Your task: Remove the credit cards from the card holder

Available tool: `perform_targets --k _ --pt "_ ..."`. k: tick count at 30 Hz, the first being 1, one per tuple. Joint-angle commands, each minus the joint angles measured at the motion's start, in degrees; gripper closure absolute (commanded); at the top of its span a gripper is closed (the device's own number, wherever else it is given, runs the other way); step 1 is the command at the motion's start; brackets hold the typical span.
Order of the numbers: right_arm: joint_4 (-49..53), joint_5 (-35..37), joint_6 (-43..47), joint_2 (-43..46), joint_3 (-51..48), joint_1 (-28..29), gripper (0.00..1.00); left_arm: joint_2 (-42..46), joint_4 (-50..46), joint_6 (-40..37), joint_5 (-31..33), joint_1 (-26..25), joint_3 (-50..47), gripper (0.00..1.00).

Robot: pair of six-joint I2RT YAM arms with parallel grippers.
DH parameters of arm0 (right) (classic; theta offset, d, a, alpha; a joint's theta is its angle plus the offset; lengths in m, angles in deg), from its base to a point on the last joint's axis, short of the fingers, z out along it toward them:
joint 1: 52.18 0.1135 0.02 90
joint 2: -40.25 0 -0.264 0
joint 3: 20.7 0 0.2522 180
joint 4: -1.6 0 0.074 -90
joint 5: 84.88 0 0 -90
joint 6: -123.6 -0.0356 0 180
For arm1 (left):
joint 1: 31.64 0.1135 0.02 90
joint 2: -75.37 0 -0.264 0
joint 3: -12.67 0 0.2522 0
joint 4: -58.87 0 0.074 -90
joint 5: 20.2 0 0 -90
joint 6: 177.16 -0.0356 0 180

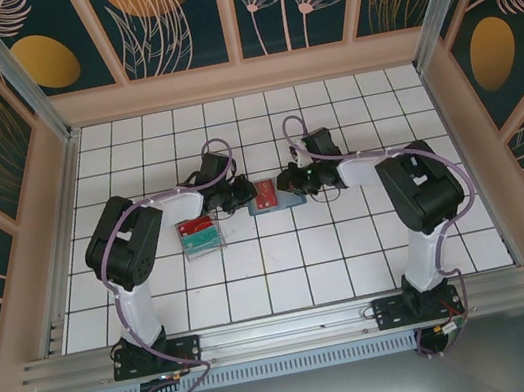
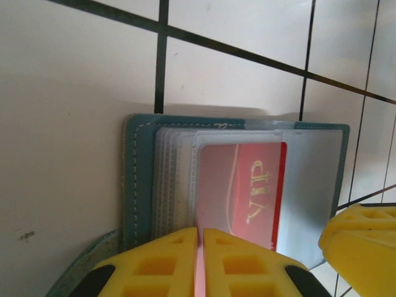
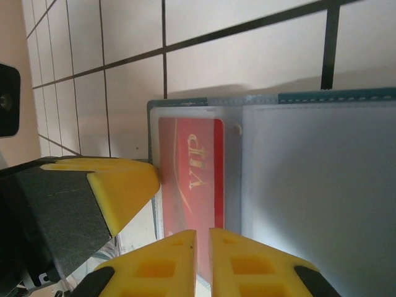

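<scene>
The teal card holder [image 1: 282, 205] lies open on the white tiles between my two grippers. A red credit card [image 1: 265, 192] with gold "VIP" lettering sits in its clear sleeves [image 2: 247, 185]. In the left wrist view the holder's stitched teal edge [image 2: 139, 179] runs down the left. My left gripper [image 2: 200, 238] is slightly open, with a thin pink strip of the red card in the slit. My right gripper [image 3: 203, 238] stands over the red card's [image 3: 192, 167] near edge, jaws a narrow slit apart; whether it pinches is unclear. The left gripper [image 1: 242, 195] and right gripper [image 1: 292, 181] almost meet.
A clear plastic tray [image 1: 200, 235] with red and green contents lies just left of the holder, under the left forearm. The right gripper's yellow finger [image 2: 362, 244] crowds the left wrist view, and the left finger [image 3: 120, 185] sits beside the card.
</scene>
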Motion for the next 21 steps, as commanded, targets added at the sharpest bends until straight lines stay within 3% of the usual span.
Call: perform_targets --k 1,17,21 --pt "-2.1 -2.5 -1.1 -1.8 1.7 0.4 0.86 -1.2 -1.9 -1.1 -0.1 -0.3 -0.4 0.87" --pt "-2.1 -3.7 -0.6 -5.1 2.4 1.3 0.86 -1.7 -2.4 -1.2 0.3 -1.0 -0.2 0.88" --pt "-1.9 -3.4 -0.5 -4.8 2.2 1.2 0.94 -1.7 -2.6 -1.2 0.6 -1.1 -0.1 0.88"
